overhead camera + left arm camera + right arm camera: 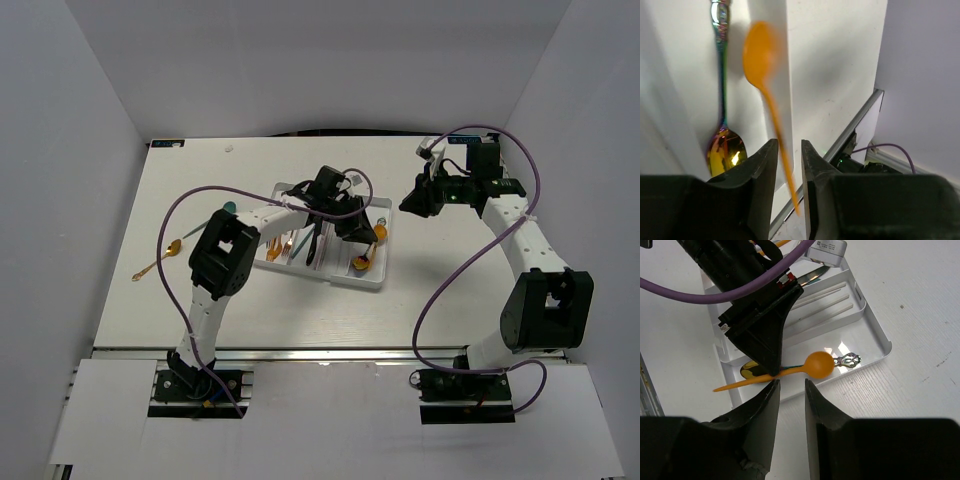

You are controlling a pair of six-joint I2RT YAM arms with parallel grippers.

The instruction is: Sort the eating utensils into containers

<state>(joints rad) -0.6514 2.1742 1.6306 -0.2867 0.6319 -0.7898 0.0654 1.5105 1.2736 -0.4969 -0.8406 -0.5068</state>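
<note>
One white tray point(372, 281) with four compartments sits on the worktop point(450, 280). Its rightmost compartment holds one iridescent spoon point(722, 115). The left end effector point(788, 165), opening, releases one orange spoon point(760, 65) above it. The right end effector point(791, 395) hovers slightly open, empty.

Pretty bright, even light overall; orange spoon point(760, 55) is motion-blurred upper left in the left wrist view, and there's glare on the white tray point(842, 347).
</note>
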